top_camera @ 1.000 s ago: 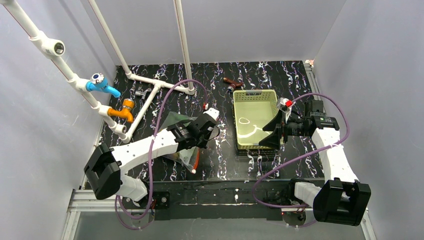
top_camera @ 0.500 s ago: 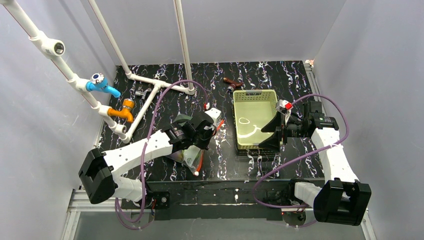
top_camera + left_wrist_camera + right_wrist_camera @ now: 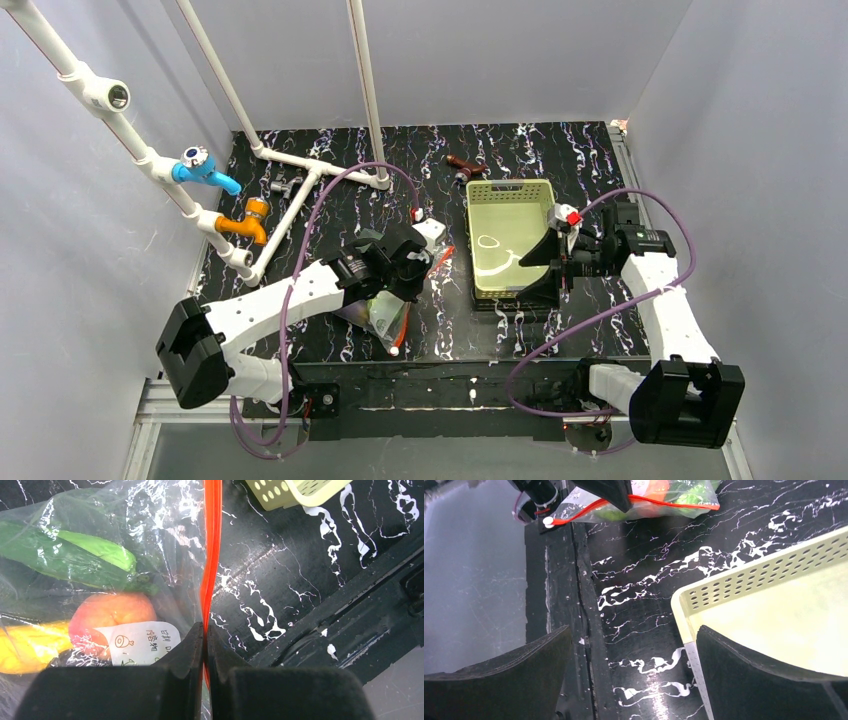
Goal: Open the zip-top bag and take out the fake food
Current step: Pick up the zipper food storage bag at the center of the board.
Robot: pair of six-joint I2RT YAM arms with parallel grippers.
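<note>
The zip-top bag (image 3: 100,555) is clear crinkly plastic with a red-orange zipper strip (image 3: 212,540). My left gripper (image 3: 205,630) is shut on that strip, which runs straight up from between the jaws. Inside the bag lies the fake food: a green cucumber (image 3: 70,555), a red-orange tomato (image 3: 112,612) and a yellow piece (image 3: 30,645). From above, the bag (image 3: 385,315) hangs under the left gripper (image 3: 418,272), left of the basket. My right gripper (image 3: 545,270) stands wide open at the basket's near right corner, holding nothing (image 3: 634,675). Its view shows the bag (image 3: 664,500) far off.
A yellow-green perforated basket (image 3: 510,245) sits right of centre; its corner (image 3: 774,580) lies by the right fingers. A brown object with a handle (image 3: 465,165) lies behind it. White pipes (image 3: 300,165) with a blue tap (image 3: 205,170) and an orange tap (image 3: 245,222) stand at the left.
The left gripper has shifted a little toward the front right with the zipper strip, dragging the bag along. The right gripper has hardly moved, still open.
</note>
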